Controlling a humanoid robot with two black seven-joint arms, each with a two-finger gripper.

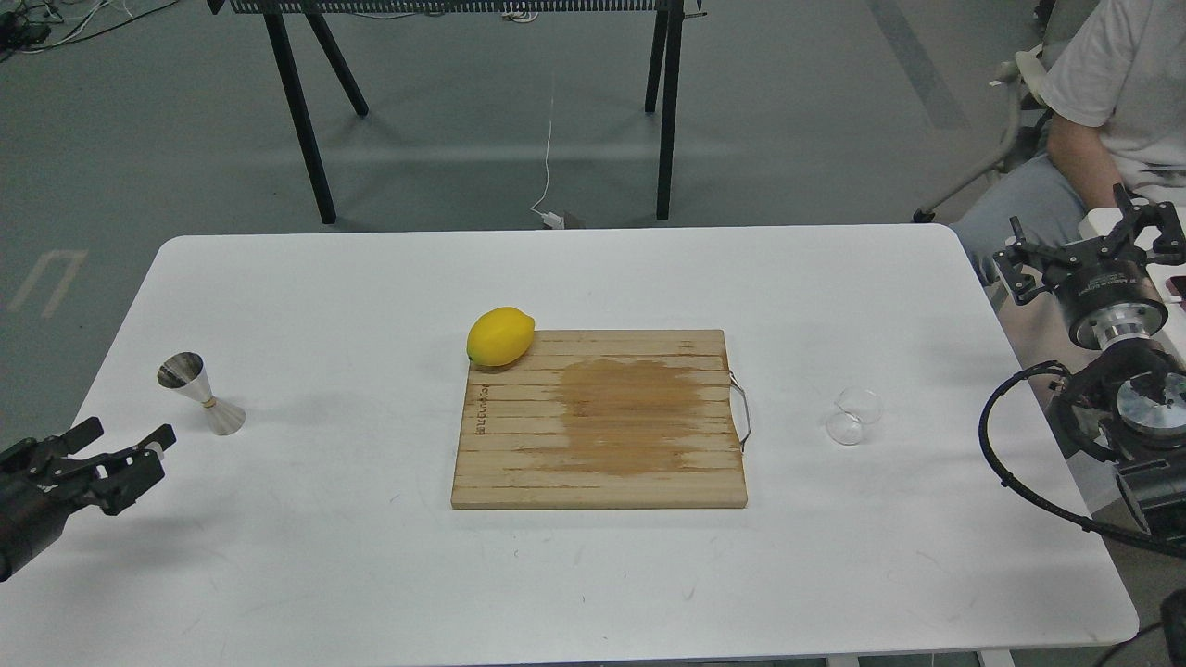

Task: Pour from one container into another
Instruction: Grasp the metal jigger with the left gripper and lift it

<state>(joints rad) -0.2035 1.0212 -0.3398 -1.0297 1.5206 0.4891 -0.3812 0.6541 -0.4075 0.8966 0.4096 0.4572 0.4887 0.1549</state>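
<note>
My left pincer (130, 443) hovered low over the white table (324, 556) with its two black fingers spread apart, nothing between them and nothing touching them. Just beyond its fingertips, slightly farther from me, stood the jigger (200, 393): polished steel, two cones joined at a thin waist, leaning as I saw it with its open mouth tipped toward the far left. My right pincer (1093, 245) was raised off the table's right edge, fingers splayed wide and likewise empty (a seated person sat right behind it). Below and inward from that pincer, well apart from it, the beaker (854, 416) rested on the tabletop, small, round and clear glass, so transparent that only its rim and base showed; I could not tell whether it held anything. Between the two pincers lay a slatted wooden cutting board (599, 419) with a darker blotch at its centre and a wire handle on its right side, and a smooth yellow lemon (500, 335) sat at its far left corner.
</note>
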